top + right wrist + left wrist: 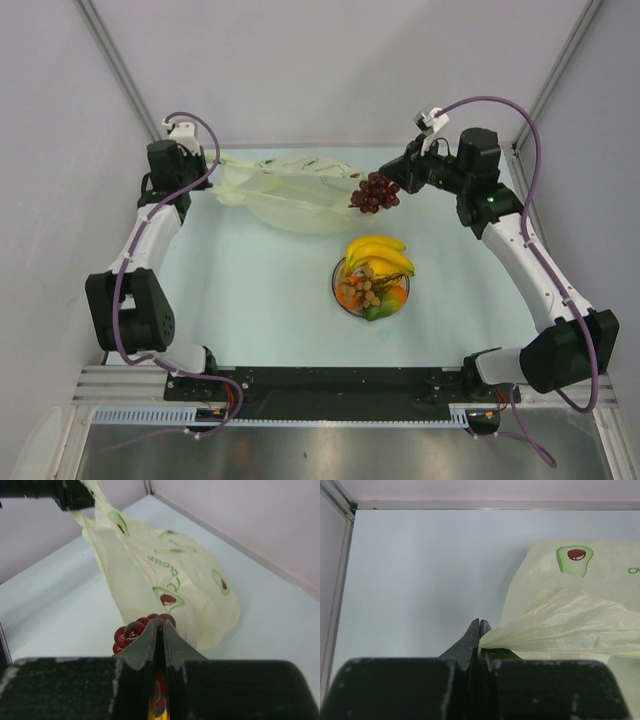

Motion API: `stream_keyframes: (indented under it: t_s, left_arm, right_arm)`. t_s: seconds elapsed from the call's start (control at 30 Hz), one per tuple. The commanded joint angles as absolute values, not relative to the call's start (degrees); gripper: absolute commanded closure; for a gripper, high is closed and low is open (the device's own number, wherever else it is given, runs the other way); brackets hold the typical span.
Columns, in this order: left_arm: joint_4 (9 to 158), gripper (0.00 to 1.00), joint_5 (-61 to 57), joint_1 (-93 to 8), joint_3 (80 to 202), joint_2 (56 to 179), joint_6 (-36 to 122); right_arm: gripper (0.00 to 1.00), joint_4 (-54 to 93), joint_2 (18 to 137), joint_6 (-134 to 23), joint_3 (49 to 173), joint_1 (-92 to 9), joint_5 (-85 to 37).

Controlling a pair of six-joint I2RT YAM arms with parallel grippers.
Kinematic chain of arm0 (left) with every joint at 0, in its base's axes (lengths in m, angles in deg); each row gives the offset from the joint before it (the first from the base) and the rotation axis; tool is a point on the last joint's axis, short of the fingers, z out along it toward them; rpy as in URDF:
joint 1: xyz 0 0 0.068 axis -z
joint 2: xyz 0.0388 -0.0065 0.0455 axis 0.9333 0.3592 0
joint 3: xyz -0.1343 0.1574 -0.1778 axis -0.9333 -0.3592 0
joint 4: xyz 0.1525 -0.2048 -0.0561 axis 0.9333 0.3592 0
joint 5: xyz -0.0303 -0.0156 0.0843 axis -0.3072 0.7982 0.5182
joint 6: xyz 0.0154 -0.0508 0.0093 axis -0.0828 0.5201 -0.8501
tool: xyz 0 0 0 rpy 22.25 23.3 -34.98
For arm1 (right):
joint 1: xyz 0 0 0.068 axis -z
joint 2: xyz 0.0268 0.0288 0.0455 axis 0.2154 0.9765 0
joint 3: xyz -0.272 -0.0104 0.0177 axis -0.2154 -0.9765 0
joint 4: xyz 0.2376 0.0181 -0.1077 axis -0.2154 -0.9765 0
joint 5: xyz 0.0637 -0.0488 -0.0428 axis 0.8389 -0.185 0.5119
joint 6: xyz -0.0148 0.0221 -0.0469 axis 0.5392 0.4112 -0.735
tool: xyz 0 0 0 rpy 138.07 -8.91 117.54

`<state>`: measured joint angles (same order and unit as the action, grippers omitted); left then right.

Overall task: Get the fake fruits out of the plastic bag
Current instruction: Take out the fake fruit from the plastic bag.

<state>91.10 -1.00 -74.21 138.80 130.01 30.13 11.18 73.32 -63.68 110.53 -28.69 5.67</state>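
Now you have the plastic bag (pixel 285 195) stretched across the 12 o'clock side of the table (pixel 250 290). It is a thin, crinkled, translucent sack in pale yellow-cream, printed with small green avocado halves and green lettering. Your left gripper (pixel 479 625) has its fingers pressed together on a gathered twist of the film at the bag's 9 o'clock end, and the plastic fans out from that pinch in taut folds and sags down to the table. Your right gripper (pixel 161 625) sits at the bag's 3 o'clock end, fingers clamped narrowly on the grape bunch (pixel 131 632). Its glossy dark red-purple beads are right at the bag's edge, though you cannot tell whether they touch the film. At about 5 o'clock from the bag, apart from it, the white plate (pixel 336 285) carries the other fake fruits (pixel 372 278). The yellow banana bunch (pixel 380 255) is at its 12 o'clock rim, the brown cluster (pixel 368 287) in the middle, an orange fruit (pixel 398 293) at 3 o'clock and a green fruit (pixel 375 312) at 6 o'clock.
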Motion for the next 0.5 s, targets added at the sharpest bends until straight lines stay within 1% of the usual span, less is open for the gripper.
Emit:
stream_keyframes:
  t_s: [0.0, 0.07, 0.23, 0.27, 0.33, 0.47]
  left_arm:
    - [90.33, 1.0, -4.6, -74.23, 139.96, 131.62, 33.54]
    - [90.15, 1.0, -7.33, -73.53, 141.1, 132.07, 34.77]
    - [90.41, 1.0, -9.27, -68.09, 143.04, 132.86, 35.47]
    - [90.24, 1.0, -10.05, -66.68, 143.57, 132.77, 35.82]
    - [89.98, 1.0, -11.46, -65.62, 144.1, 131.99, 36.96]
    - [89.71, 1.0, -12.78, -64.12, 144.89, 130.05, 38.9]
  right_arm:
    - [1.0, 24.29, 71.12, -60.56, 113.15, -29.22, 5.56]
    - [1.0, 27.54, 74.72, -57.94, 115.86, -30.8, 6.7]
    - [1.0, 35.71, 83.95, -49.06, 125.01, -34.76, 7.5]
    - [1.0, 36.25, 87.18, -47.83, 126.33, -36.33, 7.41]
    - [1.0, 36.52, 90.1, -46.94, 130.53, -37.92, 7.76]
    - [1.0, 37.22, 95.29, -46.76, 134.86, -41.09, 7.41]
